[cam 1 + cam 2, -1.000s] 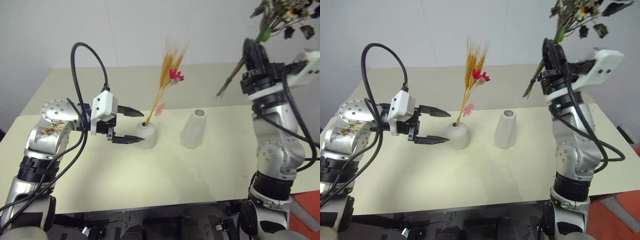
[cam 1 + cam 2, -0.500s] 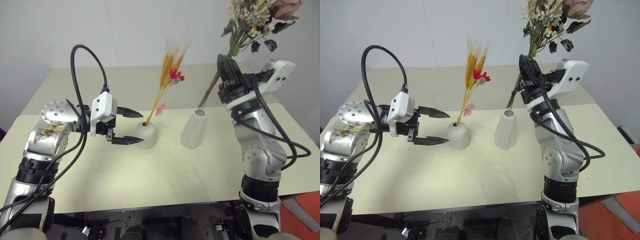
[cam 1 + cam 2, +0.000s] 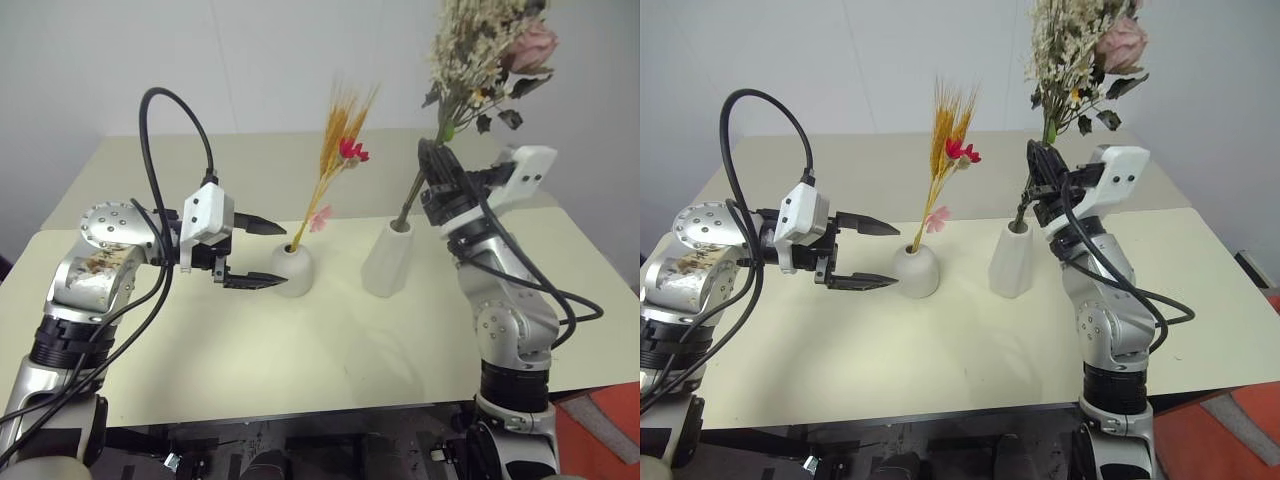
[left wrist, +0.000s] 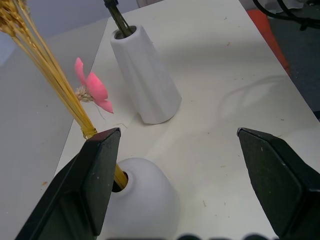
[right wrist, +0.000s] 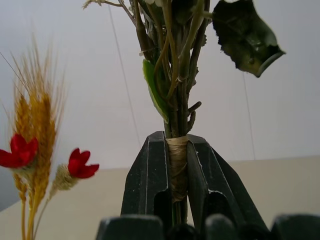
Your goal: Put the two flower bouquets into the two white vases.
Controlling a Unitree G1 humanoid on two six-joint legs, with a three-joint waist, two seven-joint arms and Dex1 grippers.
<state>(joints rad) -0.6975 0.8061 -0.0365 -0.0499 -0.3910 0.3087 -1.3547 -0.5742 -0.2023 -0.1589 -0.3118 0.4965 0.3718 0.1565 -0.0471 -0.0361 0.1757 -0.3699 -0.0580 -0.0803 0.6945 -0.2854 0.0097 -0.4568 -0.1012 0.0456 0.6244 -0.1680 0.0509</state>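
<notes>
The slim wheat bouquet (image 3: 336,150) with red and pink blossoms stands in the short rounded white vase (image 3: 293,272). My left gripper (image 3: 284,256) is open, its fingers stopping short of that vase (image 4: 145,205), gripping nothing. My right gripper (image 3: 438,172) is shut on the wrapped stems of the bushy bouquet (image 3: 480,50), which has white sprigs and a pink rose. It holds the bouquet upright, with the stem ends (image 4: 118,17) inside the mouth of the taller faceted white vase (image 3: 386,258). In the right wrist view the fingers (image 5: 150,170) clamp the taped stem.
Both vases stand near the far edge of a cream table (image 3: 250,350), with open tabletop in front of them. A second cream table (image 3: 250,160) stands behind, against a white wall. A black cable (image 3: 160,110) loops above my left arm.
My right arm has come down and to the left with the bushy bouquet, bringing its stems from the upper right into the tall vase's mouth. The left arm has not moved.
</notes>
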